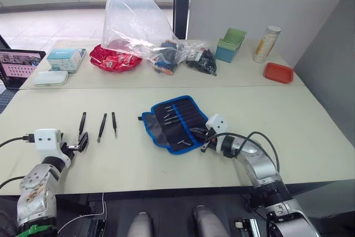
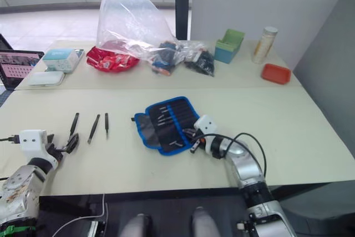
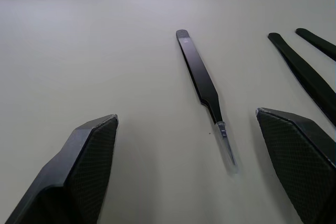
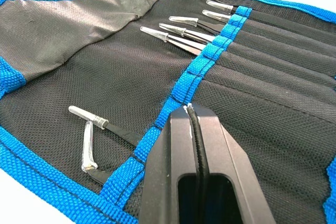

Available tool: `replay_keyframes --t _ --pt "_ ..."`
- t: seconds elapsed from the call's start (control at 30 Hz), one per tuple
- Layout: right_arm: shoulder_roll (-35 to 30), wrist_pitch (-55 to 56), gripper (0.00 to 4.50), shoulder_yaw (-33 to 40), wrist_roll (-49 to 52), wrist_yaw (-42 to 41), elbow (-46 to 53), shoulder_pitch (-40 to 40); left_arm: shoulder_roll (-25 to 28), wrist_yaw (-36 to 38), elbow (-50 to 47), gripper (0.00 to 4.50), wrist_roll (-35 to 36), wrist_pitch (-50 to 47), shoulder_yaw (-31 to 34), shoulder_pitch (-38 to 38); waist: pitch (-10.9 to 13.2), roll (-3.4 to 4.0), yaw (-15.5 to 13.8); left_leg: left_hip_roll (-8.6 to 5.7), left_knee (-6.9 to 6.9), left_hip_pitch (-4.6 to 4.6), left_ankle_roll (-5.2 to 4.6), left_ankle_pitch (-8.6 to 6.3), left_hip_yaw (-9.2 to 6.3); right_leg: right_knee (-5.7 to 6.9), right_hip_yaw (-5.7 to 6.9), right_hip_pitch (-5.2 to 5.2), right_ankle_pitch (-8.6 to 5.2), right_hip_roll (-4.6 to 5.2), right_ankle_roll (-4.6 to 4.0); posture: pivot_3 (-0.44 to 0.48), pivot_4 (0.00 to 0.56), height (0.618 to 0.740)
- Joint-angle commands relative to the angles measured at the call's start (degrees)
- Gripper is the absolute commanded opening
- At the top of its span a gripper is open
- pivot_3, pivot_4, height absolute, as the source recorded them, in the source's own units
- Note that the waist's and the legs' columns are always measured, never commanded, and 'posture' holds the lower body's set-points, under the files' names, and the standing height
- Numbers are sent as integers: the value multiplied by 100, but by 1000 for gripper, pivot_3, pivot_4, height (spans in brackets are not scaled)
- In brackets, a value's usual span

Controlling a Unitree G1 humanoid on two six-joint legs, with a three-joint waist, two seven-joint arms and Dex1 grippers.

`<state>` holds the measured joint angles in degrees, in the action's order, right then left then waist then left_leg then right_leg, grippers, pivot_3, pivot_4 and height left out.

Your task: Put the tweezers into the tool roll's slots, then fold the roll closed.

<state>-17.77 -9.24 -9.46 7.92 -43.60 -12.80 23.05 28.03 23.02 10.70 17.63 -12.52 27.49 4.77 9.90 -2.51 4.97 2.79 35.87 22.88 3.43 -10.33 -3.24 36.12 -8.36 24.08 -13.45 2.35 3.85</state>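
From the head camera, two pale tables stood end to end, with glass doors behind them and a grey wall to the right. The far table carried a clear plastic bag, a red pouch, a green box, an orange tray and a laptop cut off at the frame's edge. On the near table the tool roll lay open, and three tweezers lay side by side to its left. The left gripper sat near the leftmost one, and the right gripper was over the roll's near edge.

In the left wrist view, the fingers stood wide apart and empty, with one tweezer lying between them.

In the right wrist view, the fingers were pressed together with nothing between them, over the blue band. Silver tips poked from several slots; how many tools were seated was hard to tell.
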Motion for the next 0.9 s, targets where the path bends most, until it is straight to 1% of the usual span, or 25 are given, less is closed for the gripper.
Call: replay_keyframes --t 0.03,0.07,0.2,0.43,0.47,0.6,0.73,0.9 --pt "-51 -150 0 -36 -92 72 84 -165 -129 -103 252 4460 -165 -30 -350 201 -4 11 -27 0 0 -2 0 0 0 0 -1 -1 0 0 0 0 150 733" --pt "-49 -170 0 -29 -82 96 113 -178 -145 -120 274 3897 -169 -46 -375 238 -7 15 -48 0 1 -2 0 0 1 0 0 -5 0 0 0 0 150 733" --pt "-61 -237 0 -1 -56 148 207 -227 -169 -133 299 2636 -173 -72 -401 259 -11 22 -89 0 3 -3 -1 1 2 -2 -1 -4 0 0 0 0 150 733" --pt "-85 -321 0 13 -59 174 277 -251 -226 -203 438 258 -89 4 -259 291 -22 41 -100 0 3 -3 -1 1 2 -2 -2 -4 0 0 0 0 150 733" --pt "-89 -329 0 14 -62 179 283 -251 -230 -199 440 24 -100 29 -257 292 -25 46 -100 0 3 -3 -1 1 2 -2 -2 -4 -1 0 0 0 150 733" --pt "-137 -392 0 58 -72 241 358 -267 -280 -236 317 24 -37 591 -56 341 -25 46 -109 0 3 -1 -1 1 2 -2 -1 -2 -1 0 0 0 150 733" --pt "-167 -290 0 239 67 307 561 -278 -177 -83 133 24 36 838 -45 447 -24 41 -112 0 5 14 -1 1 2 -6 -1 6 0 0 1 0 150 733" --pt "-135 -302 0 504 297 436 1123 -242 37 427 -277 24 175 849 -380 780 -7 22 -112 0 5 40 -1 1 0 -6 -1 24 5 0 9 0 150 733"
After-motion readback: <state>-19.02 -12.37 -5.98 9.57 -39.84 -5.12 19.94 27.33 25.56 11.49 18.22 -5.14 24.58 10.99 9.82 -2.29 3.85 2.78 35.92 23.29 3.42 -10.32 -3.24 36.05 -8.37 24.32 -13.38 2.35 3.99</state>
